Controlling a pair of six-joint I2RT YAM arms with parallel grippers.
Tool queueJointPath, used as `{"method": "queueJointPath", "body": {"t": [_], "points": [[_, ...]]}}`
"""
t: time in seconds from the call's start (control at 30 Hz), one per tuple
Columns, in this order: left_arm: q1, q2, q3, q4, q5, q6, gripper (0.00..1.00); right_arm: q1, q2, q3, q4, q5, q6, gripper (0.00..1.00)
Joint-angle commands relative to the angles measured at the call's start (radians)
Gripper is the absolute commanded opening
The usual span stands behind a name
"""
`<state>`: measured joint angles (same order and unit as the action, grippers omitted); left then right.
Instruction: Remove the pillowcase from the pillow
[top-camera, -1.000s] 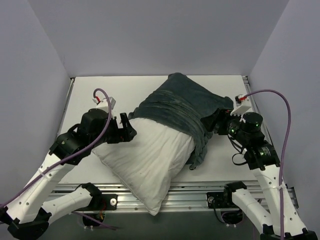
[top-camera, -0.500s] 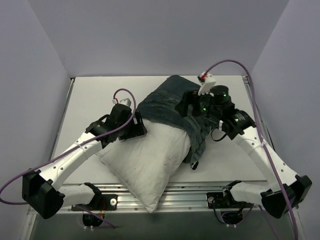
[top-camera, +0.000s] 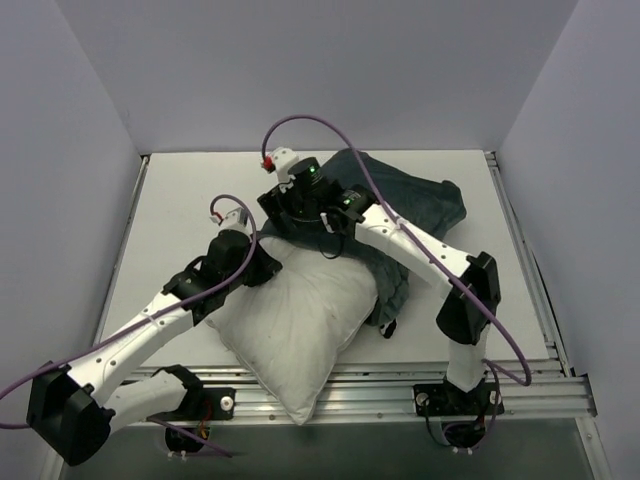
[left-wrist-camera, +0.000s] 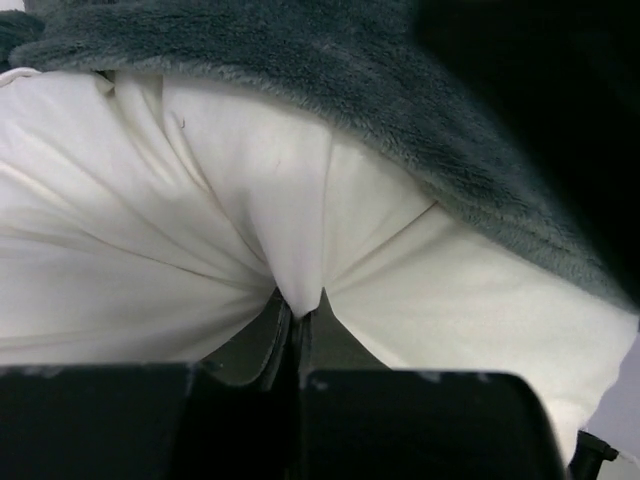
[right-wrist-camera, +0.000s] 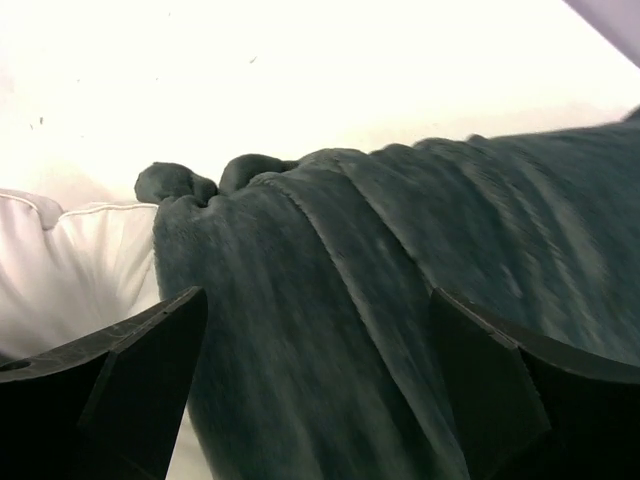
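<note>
Pinching pillow (left-wrist-camera: 150, 230): left tool (left-wrist-camera: 292, 325) clamped on a white fold, 9 o'clock side.
Right tool (right-wrist-camera: 318, 390): jaws apart over pillowcase (right-wrist-camera: 350, 280).
Pillowcase: plush, limp, light (likely slippery); bunched toward 12 o'clock; grab its hem.

The pillow (top-camera: 300, 320) has its far end hidden inside the pillowcase (top-camera: 432, 198).

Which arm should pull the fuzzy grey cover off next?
Right. The right gripper is open astride the bunched edge of the pillowcase; the left gripper is shut on the pillow, anchoring it.
</note>
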<state>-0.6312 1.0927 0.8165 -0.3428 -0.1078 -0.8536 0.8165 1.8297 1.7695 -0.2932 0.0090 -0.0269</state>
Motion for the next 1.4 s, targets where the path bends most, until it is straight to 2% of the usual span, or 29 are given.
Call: {"method": "queueJointPath", "body": {"t": [0.0,0.13,0.2,0.3,0.33,0.4,0.43,0.5,0.6,0.7,0.83,0.97,1.13,1.27,1.37], "points": [[-0.001,-0.054,-0.089,-0.107,-0.064,-0.012,0.02,0.013,0.075,0.087,-0.095,0.002,-0.085,0.88],[-0.002,-0.093,-0.094,-0.162,-0.09,0.001,0.02,0.015,0.189,0.122,-0.171,-0.047,-0.123,0.87],[-0.002,-0.094,-0.088,-0.199,-0.096,0.007,0.02,0.015,0.216,0.116,-0.188,-0.024,-0.125,0.84],[-0.004,-0.123,-0.109,-0.206,-0.113,-0.016,0.02,-0.003,0.258,0.096,-0.205,0.063,-0.125,0.68],[-0.005,-0.134,-0.138,-0.202,-0.122,-0.022,0.02,-0.013,0.266,0.09,-0.202,0.092,-0.122,0.5],[-0.004,-0.164,-0.152,-0.205,-0.122,-0.044,0.02,-0.046,0.263,0.059,-0.167,0.256,-0.107,0.2],[-0.004,-0.172,-0.146,-0.211,-0.127,-0.044,0.02,-0.065,0.255,0.054,-0.155,0.307,-0.102,0.0],[-0.004,-0.191,-0.125,-0.257,-0.144,-0.029,0.02,-0.146,0.243,0.064,-0.15,0.405,-0.068,0.0],[-0.005,-0.224,-0.068,-0.347,-0.188,-0.012,0.02,-0.285,0.183,0.103,-0.135,0.434,0.004,0.0],[-0.005,-0.282,-0.011,-0.421,-0.22,-0.001,0.02,-0.396,0.113,0.122,-0.123,0.434,0.106,0.0],[-0.004,-0.361,0.044,-0.512,-0.254,-0.001,0.02,-0.574,-0.024,0.044,-0.028,0.39,0.214,0.0],[-0.004,-0.422,0.093,-0.623,-0.293,0.001,0.02,-0.657,-0.087,0.034,-0.018,0.381,0.286,0.0],[-0.004,-0.456,0.157,-0.679,-0.369,0.04,0.02,-0.686,-0.099,0.025,-0.02,0.323,0.318,0.0],[-0.002,-0.389,0.153,-0.574,-0.366,0.12,0.02,-0.657,-0.121,-0.039,0.046,0.02,0.299,0.0],[-0.002,-0.321,0.15,-0.431,-0.349,0.162,0.02,-0.585,-0.144,-0.051,0.057,-0.062,0.279,0.13]]}}
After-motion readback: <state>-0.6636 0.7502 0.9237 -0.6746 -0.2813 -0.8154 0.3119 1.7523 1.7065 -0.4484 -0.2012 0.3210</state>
